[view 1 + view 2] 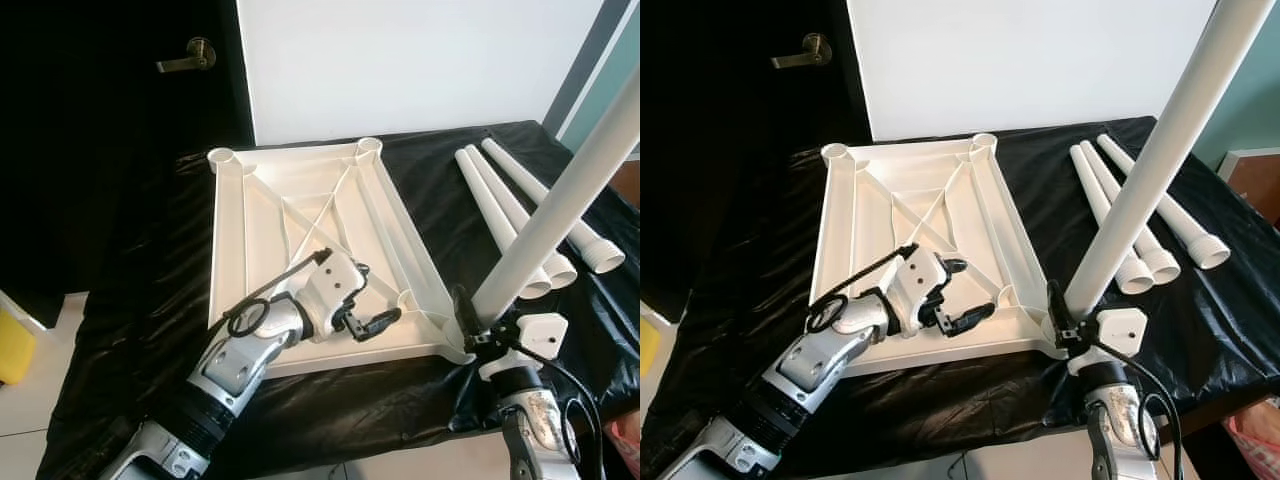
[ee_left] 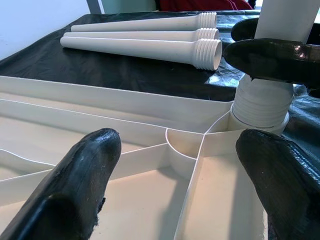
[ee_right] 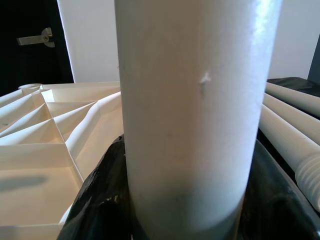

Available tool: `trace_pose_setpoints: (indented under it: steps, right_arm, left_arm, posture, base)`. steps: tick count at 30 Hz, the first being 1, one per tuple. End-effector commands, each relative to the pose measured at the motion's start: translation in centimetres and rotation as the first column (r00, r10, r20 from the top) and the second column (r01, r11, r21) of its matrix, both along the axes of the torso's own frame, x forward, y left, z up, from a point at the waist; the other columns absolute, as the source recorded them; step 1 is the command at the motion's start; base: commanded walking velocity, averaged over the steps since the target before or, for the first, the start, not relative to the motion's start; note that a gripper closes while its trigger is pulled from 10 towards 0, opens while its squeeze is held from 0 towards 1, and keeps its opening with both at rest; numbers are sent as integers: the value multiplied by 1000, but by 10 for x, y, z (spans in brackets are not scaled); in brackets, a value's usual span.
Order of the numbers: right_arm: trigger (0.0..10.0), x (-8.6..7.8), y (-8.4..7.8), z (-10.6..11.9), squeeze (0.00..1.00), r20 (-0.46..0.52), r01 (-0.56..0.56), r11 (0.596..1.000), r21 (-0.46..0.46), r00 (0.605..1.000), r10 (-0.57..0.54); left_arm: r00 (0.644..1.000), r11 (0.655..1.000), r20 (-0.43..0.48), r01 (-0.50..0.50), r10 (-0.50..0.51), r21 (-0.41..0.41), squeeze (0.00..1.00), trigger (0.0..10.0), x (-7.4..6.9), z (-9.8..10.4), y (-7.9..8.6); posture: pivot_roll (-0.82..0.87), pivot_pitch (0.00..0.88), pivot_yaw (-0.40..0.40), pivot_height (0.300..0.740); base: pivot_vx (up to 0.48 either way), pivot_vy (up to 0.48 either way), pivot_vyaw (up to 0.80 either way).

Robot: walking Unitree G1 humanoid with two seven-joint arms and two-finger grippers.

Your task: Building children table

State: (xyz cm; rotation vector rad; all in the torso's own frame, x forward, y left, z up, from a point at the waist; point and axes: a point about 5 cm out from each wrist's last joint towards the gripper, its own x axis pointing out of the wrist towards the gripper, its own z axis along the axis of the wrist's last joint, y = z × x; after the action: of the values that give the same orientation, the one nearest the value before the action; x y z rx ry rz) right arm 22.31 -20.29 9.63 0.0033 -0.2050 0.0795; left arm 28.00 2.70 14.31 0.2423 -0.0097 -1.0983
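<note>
The white tabletop (image 1: 300, 200) lies upside down on the black cloth, ribs up, with round sockets at its corners. My right gripper (image 1: 484, 318) is shut on a white leg (image 1: 560, 190) near its lower end. This leg stands tilted in the near-right corner socket (image 2: 260, 107), and in the right wrist view the leg (image 3: 190, 125) sits between the black fingers (image 3: 100, 200). My left gripper (image 1: 380, 298) rests open over the tabletop's ribs just left of that corner, its fingers (image 2: 75, 185) holding nothing. Three more legs (image 1: 505, 205) lie side by side at the right.
The black cloth (image 1: 130, 300) covers the whole work surface, whose front edge runs just below the tabletop. A dark door with a brass handle (image 1: 190, 55) and a white wall stand behind. A yellow object (image 1: 12, 345) sits on the floor at the far left.
</note>
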Motion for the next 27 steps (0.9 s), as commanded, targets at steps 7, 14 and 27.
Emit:
trace_pose_setpoints:
  steps: [7, 14, 27]
  right_arm:
    - [10000, -8, -3, -27, 0, -151, 87, 996, 15, 985, -84]
    - [10000, -3, -5, -24, 0, -146, 256, 965, 57, 958, -246]
    - [10000, 8, 0, -19, 0, -128, 449, 893, 28, 888, -442]
  left_arm:
    - [998, 998, -15, 68, -68, 16, 0, 10000, -3, -1, 0]
    - [998, 998, -13, 69, -68, 14, 0, 10000, -3, -1, -1]
    - [998, 998, -10, 60, -60, 4, 0, 10000, -2, 1, -1]
  posture:
    - [-36, 35, 23, 740]
    - [-36, 29, 20, 740]
    - [-22, 12, 2, 740]
  base:
    - [0, 0, 0]
    - [0, 0, 0]
    - [0, 0, 0]
